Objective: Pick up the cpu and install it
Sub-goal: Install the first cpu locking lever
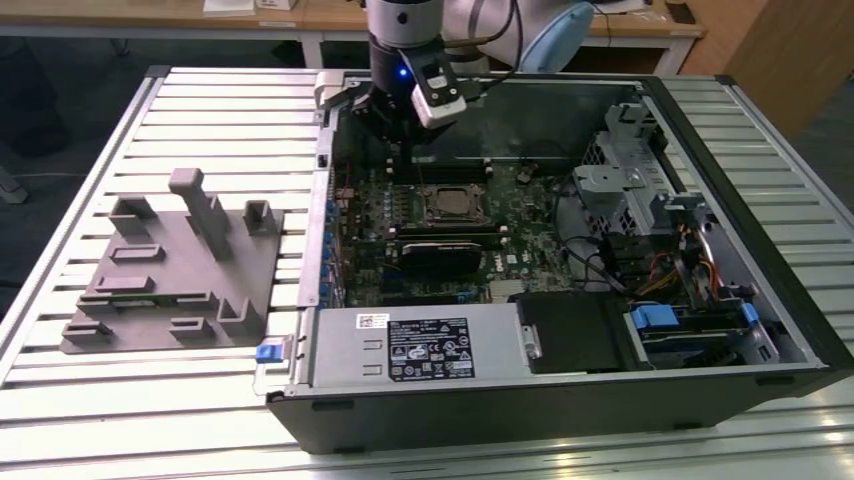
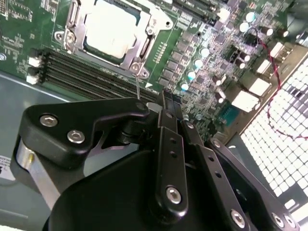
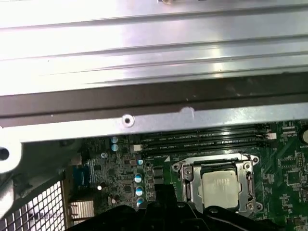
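While the cpu [image 3: 220, 185] sits in its socket [image 3: 217, 185], the tool [image 2: 166, 113], fingers together, hangs beside the memory slots [image 2: 91, 67].

The cpu [image 3: 220, 184] has a pale matt metal top; the motherboard [image 2: 202, 43] is glossy green.

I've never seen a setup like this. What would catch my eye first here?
Probably the open computer case lying on its side on the slatted table, its green motherboard exposed. The robot's gripper hangs over the board's far end, and in both wrist views the pale silver cpu sits in its metal-framed socket on the board. On the exterior view's left stands a grey fixture with upright posts.
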Tool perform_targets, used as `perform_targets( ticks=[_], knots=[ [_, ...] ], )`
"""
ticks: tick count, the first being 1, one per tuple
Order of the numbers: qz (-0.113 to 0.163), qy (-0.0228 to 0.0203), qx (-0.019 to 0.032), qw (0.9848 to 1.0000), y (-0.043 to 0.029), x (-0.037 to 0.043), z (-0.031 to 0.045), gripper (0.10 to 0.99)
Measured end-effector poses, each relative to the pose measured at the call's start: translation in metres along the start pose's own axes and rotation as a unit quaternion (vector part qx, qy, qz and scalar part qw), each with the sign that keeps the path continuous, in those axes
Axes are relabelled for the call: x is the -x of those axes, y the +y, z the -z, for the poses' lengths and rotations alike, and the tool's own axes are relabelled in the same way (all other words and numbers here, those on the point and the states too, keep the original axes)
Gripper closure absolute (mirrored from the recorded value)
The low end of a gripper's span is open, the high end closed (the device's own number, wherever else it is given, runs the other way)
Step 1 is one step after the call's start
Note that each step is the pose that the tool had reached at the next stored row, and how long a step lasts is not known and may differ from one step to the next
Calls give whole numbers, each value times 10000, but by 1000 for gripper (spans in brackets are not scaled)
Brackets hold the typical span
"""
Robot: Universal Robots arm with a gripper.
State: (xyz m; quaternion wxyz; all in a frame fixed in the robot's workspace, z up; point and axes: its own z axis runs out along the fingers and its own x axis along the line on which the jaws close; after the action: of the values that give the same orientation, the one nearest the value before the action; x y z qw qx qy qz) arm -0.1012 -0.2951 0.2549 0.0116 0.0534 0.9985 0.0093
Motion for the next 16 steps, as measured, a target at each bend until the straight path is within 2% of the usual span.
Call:
perform_targets(
  ticks=[7,16],
  knots=[
    [10,0,0,10000,50,3,-1,980],
    [10,1,1,10000,64,103,-3,980]
  ],
)
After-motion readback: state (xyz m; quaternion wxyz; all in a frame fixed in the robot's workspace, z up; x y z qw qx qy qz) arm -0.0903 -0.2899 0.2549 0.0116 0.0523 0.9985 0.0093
